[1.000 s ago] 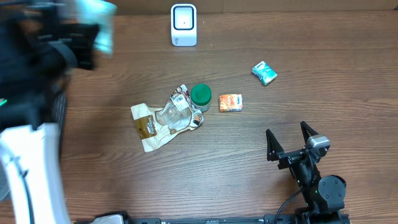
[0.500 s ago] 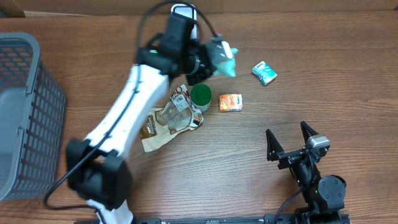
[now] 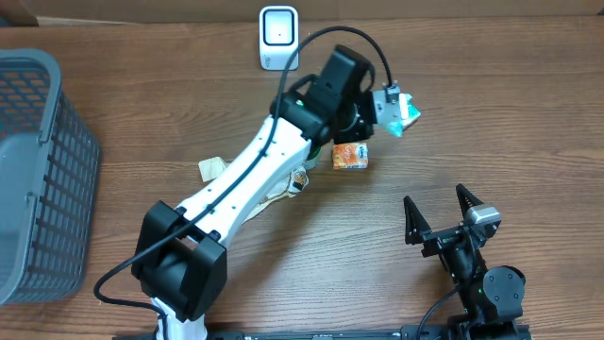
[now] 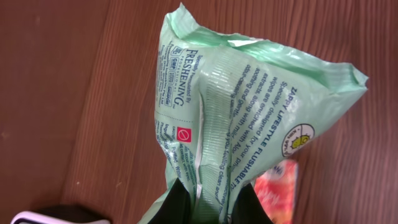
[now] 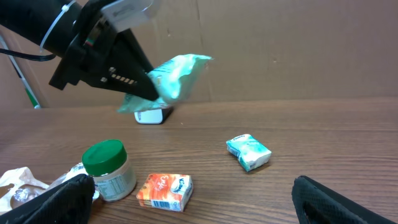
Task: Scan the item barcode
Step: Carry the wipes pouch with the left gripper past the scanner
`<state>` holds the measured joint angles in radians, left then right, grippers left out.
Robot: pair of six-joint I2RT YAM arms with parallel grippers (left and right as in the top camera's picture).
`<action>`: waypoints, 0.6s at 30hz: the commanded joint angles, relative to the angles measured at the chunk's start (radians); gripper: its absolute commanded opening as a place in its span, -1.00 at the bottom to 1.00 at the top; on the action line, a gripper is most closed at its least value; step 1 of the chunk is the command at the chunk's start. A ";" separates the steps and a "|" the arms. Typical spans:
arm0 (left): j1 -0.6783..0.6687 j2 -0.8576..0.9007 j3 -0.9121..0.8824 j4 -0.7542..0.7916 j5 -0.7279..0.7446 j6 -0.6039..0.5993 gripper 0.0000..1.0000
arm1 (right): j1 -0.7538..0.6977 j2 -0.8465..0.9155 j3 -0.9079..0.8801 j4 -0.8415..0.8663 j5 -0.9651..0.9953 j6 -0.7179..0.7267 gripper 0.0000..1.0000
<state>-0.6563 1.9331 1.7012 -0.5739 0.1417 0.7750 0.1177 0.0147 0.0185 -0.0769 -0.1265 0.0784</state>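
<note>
My left gripper is shut on a pale green pack of flushable wipes and holds it in the air by its lower end, printed seam side toward the wrist camera. In the overhead view the wipes pack hangs right of the white scanner, above the orange box. The right wrist view shows the wipes pack in front of the scanner. My right gripper rests open and empty near the front right.
A small teal pack, an orange carton and a green-lidded jar lie mid-table. A crumpled bag shows beside the left arm. A grey mesh basket stands at the left edge.
The left arm has swung from the far left, by the basket, across the table to the right, carrying the wipes pack past the scanner. The right arm has not moved.
</note>
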 commanded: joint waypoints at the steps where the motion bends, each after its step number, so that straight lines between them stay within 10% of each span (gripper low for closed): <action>1: -0.028 0.024 0.006 0.034 -0.011 -0.154 -0.91 | 0.001 -0.012 -0.010 0.004 -0.002 0.002 1.00; 18: -0.069 0.083 0.006 0.029 0.020 -0.142 -0.92 | 0.001 -0.012 -0.010 0.004 -0.002 0.002 1.00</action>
<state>-0.7002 2.0220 1.7004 -0.5438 0.1272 0.6521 0.1181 0.0147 0.0185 -0.0769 -0.1265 0.0784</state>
